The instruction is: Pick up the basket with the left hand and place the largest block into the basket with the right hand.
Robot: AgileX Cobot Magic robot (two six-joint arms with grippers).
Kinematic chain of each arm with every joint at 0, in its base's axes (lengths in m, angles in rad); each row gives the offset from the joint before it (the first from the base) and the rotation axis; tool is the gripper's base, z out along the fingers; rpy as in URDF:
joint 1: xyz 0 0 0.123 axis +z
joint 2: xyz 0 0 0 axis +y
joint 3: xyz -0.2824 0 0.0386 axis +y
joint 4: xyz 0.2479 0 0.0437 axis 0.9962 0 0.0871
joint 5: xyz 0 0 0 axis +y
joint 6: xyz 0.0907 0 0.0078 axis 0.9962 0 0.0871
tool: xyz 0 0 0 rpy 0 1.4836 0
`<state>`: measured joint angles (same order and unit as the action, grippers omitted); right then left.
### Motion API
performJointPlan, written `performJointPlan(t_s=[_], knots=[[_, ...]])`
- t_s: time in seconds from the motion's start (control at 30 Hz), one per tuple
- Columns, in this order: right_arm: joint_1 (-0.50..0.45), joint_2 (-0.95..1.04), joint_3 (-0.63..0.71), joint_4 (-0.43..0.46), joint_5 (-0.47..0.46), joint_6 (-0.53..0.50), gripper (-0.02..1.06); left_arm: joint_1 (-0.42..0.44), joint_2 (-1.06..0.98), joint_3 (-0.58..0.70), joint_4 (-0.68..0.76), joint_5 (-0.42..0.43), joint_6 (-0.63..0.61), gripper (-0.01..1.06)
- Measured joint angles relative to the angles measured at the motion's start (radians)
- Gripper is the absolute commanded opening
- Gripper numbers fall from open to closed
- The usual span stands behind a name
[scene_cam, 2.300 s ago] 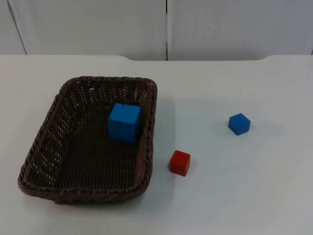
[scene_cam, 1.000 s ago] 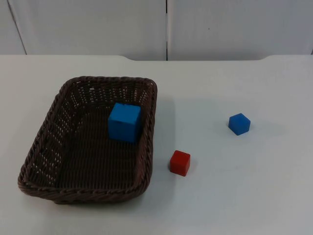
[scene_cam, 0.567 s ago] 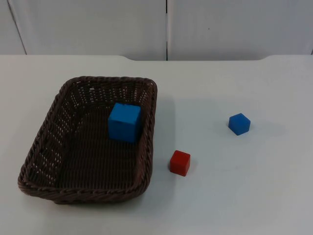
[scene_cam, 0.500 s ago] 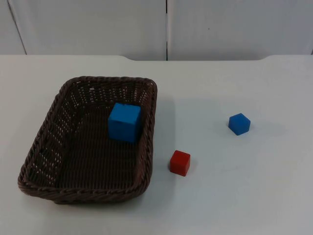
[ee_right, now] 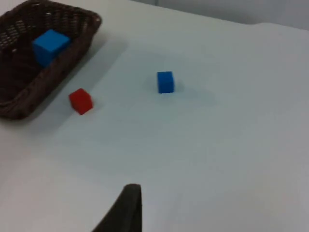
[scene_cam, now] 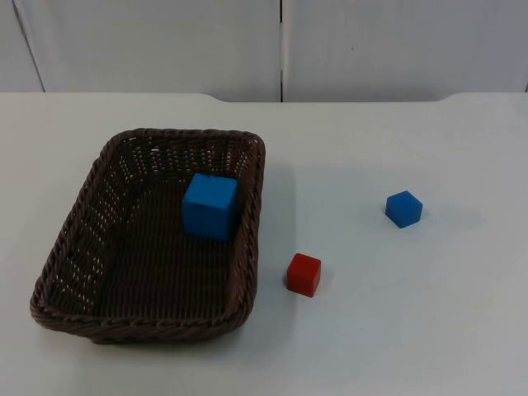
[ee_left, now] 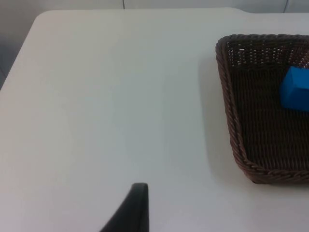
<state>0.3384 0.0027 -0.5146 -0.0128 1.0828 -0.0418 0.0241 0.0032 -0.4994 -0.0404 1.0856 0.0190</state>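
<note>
A brown wicker basket (scene_cam: pixel 68 227) rests on the white table at the left. The largest block, a blue cube (scene_cam: pixel 210 206), lies inside it against the right wall. A small red block (scene_cam: pixel 304 275) sits on the table just right of the basket, and a small blue block (scene_cam: pixel 403 209) lies further right. My left gripper (ee_left: pixel 137 205) waits above bare table, well apart from the basket (ee_left: pixel 227 106) and the big blue cube (ee_left: pixel 295 89). My right gripper (ee_right: pixel 129 205) waits high over the table, far from the small blue block (ee_right: pixel 165 82), the red block (ee_right: pixel 80 101) and the basket (ee_right: pixel 91 23).
The grey partition wall (scene_cam: pixel 280 45) closes off the table at the back. Bare white table top (scene_cam: pixel 396 330) stretches in front of and to the right of the blocks.
</note>
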Motion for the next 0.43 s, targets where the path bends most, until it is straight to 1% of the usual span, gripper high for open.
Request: performJointPlan(t_s=[0.03,0.07,0.1,0.23,0.27,0.43], knots=[[-0.012,0.0,0.0,0.0,0.0,0.0,1.05,0.0,0.0,0.0,0.0,0.0,0.0,1.05],[-0.045,0.0,0.0,0.0,0.0,0.0,1.05,0.0,0.0,0.0,0.0,0.0,0.0,1.05],[-0.045,0.0,0.0,0.0,0.0,0.0,1.05,0.0,0.0,0.0,0.0,0.0,0.0,1.05],[-0.131,0.0,0.0,0.0,0.0,0.0,1.05,0.0,0.0,0.0,0.0,0.0,0.0,1.05],[-0.131,0.0,0.0,0.0,0.0,0.0,1.05,0.0,0.0,0.0,0.0,0.0,0.0,1.05],[-0.225,0.0,0.0,0.0,0.0,0.0,1.05,0.0,0.0,0.0,0.0,0.0,0.0,1.05]])
